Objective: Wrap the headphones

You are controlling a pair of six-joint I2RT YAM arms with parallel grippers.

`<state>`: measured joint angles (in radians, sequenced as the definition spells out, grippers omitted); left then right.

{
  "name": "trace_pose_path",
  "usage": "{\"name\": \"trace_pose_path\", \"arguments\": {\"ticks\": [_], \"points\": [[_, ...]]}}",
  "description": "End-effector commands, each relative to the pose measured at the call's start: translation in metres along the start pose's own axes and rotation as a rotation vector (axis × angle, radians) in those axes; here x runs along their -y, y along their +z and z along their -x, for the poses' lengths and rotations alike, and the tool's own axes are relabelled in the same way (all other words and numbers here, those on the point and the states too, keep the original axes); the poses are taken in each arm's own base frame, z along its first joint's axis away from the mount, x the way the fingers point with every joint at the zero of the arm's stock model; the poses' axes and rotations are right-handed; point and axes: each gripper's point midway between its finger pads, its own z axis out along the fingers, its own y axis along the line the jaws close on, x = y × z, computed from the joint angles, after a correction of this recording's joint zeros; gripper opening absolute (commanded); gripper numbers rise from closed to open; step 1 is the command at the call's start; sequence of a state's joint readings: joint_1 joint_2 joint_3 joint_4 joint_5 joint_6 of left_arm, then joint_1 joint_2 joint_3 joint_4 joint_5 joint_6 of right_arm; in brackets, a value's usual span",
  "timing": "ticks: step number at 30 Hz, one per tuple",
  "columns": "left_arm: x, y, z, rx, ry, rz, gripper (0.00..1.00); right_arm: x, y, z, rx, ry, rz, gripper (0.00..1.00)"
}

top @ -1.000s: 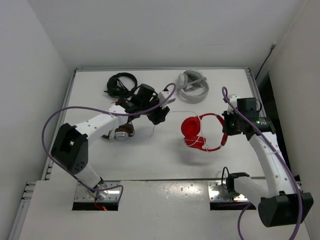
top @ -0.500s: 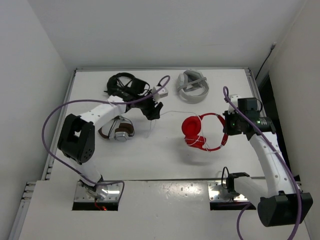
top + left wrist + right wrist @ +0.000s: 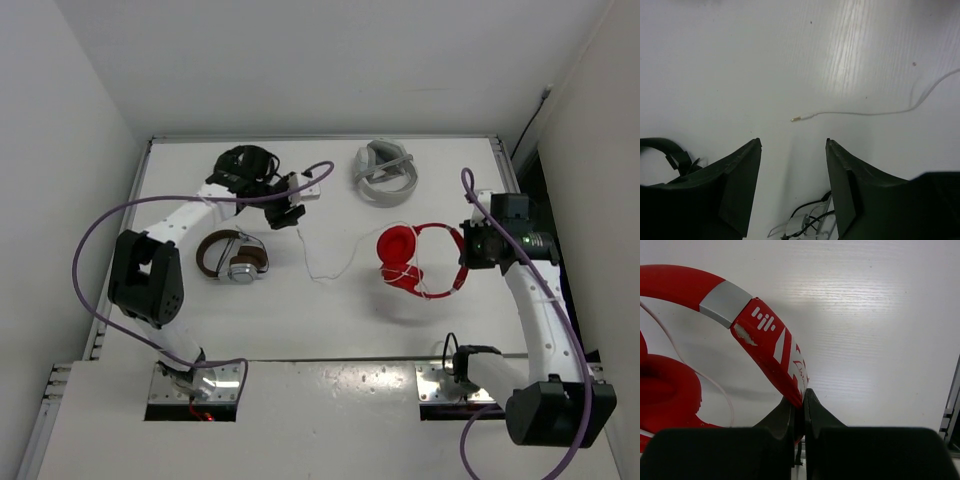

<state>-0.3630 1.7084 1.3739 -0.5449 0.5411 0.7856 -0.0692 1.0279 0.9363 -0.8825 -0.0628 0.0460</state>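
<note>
The red headphones [image 3: 415, 262] are seen at the right of the white worktop [image 3: 330, 320], their headband [image 3: 770, 337] pinched between the pressed-together fingers of the right gripper [image 3: 801, 402]. The thin white cable [image 3: 335, 265] is trailed loosely leftward across the worktop, its metal plug [image 3: 796, 119] lying free just ahead of the left gripper [image 3: 792, 150], whose jaws are spread with nothing between them. Black headphones [image 3: 243, 165], brown-and-silver headphones [image 3: 232, 256] and a grey headset [image 3: 385, 172] are placed along the back and left.
</note>
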Motion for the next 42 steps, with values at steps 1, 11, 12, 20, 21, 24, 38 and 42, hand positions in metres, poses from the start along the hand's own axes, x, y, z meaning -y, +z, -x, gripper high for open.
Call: {"name": "trace_pose_path", "arguments": {"ticks": [1,11,12,20,21,24,38,42], "points": [[-0.018,-0.007,0.000,-0.020,0.152,0.103,0.59,-0.001,-0.015,0.029,0.098,0.008,0.018,0.00],[0.002,0.027,-0.032,-0.179,0.534,-0.104,0.57,0.002,-0.011,0.030,0.080,0.017,0.015,0.00],[0.001,0.034,-0.038,-0.212,0.604,-0.129,0.57,0.001,-0.011,0.027,0.070,0.019,0.016,0.00],[0.003,0.053,-0.061,-0.335,0.794,-0.397,0.56,-0.006,-0.007,0.028,0.059,0.004,0.035,0.00],[0.007,0.052,-0.064,-0.340,0.795,-0.433,0.54,-0.009,-0.006,0.028,0.059,-0.004,0.040,0.00],[0.002,0.056,-0.062,-0.335,0.826,-0.441,0.45,-0.009,-0.006,0.028,0.059,-0.004,0.040,0.00],[0.028,0.079,-0.065,-0.341,0.909,-0.560,0.36,-0.005,-0.003,0.027,0.054,0.023,0.051,0.00],[0.025,0.085,-0.065,-0.354,0.943,-0.566,0.36,-0.003,-0.003,0.027,0.054,0.030,0.046,0.00]]}}
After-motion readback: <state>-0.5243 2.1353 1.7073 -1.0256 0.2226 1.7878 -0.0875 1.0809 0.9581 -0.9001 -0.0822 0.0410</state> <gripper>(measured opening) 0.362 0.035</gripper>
